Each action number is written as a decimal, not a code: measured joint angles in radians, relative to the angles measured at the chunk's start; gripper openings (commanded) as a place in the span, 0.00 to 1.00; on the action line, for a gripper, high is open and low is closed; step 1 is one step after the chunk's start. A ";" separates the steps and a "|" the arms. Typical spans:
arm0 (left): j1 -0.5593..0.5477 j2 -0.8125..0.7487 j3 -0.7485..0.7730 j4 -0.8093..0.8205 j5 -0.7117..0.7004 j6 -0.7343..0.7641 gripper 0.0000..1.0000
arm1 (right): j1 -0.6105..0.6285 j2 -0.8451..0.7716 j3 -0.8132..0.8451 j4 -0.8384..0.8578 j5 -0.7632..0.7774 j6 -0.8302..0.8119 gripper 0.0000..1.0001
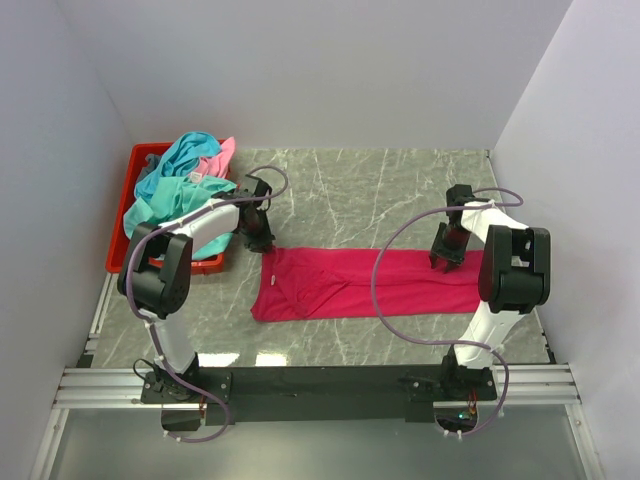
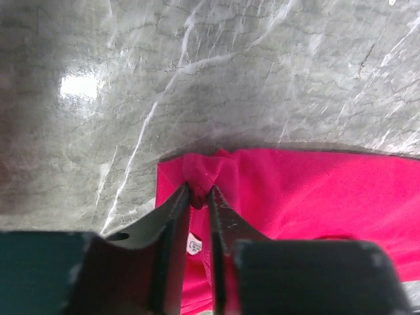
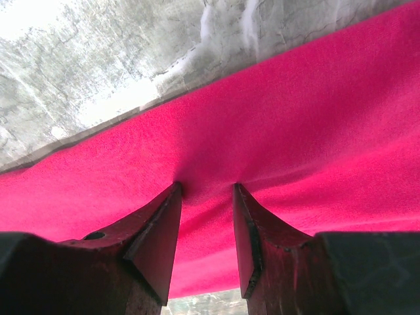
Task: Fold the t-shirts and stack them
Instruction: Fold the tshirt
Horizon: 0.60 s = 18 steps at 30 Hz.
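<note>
A magenta-red t-shirt [image 1: 370, 283] lies as a long folded strip across the marble table. At the strip's far left corner, my left gripper [image 1: 262, 245] has its fingers nearly together, pinching a small bunch of the shirt's edge [image 2: 200, 172] between the tips [image 2: 198, 190]. Over the right end, my right gripper [image 1: 445, 262] presses both tips down into the cloth [image 3: 295, 118]; its jaws stand apart [image 3: 207, 187] and the fabric is stretched flat between them. Teal [image 1: 175, 185] and light pink [image 1: 222, 155] t-shirts are heaped in the bin at the back left.
The red plastic bin [image 1: 135, 170] sits against the left wall, just behind the left arm. White walls close in the left, back and right sides. Bare marble [image 1: 380, 190] runs beyond the shirt, and a narrower band lies in front of it.
</note>
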<state>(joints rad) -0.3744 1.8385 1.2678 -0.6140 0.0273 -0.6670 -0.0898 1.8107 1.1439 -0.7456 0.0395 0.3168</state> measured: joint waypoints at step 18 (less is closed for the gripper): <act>0.045 -0.008 -0.053 0.009 0.010 -0.010 0.01 | -0.062 0.000 -0.002 0.021 -0.012 0.000 0.44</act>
<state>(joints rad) -0.3294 1.8305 1.2152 -0.6048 0.0368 -0.6773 -0.1520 1.8107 1.1419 -0.7246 0.0273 0.3164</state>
